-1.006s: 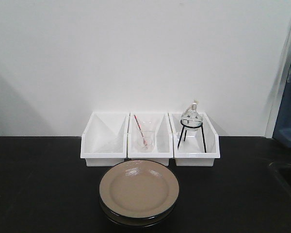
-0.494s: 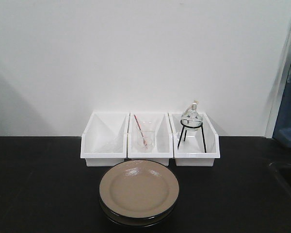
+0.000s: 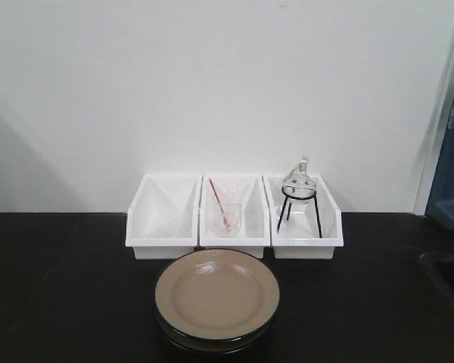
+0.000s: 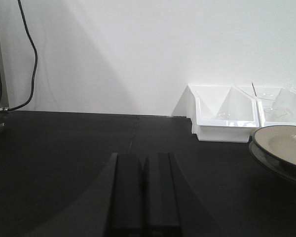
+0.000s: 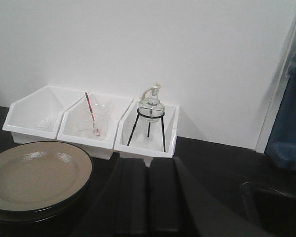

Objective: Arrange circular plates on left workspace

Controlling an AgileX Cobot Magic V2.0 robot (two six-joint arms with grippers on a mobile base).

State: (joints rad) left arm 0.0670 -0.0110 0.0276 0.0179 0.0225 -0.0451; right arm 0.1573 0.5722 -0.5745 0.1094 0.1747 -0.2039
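Two round beige plates (image 3: 216, 293) with black rims lie stacked on the black countertop (image 3: 60, 287), just in front of the white bins. The stack also shows at the right edge of the left wrist view (image 4: 282, 147) and at the lower left of the right wrist view (image 5: 34, 173). My left gripper (image 4: 144, 160) is shut and empty, low over bare countertop well left of the stack. My right gripper (image 5: 149, 165) is shut and empty, just right of the stack. Neither gripper shows in the front view.
Three white bins (image 3: 233, 219) stand in a row against the wall: the left one holds a small clear item, the middle holds a glass beaker with a red rod (image 3: 225, 214), the right a glass flask on a black tripod (image 3: 299, 193). A recessed sink (image 3: 450, 276) lies at the far right.
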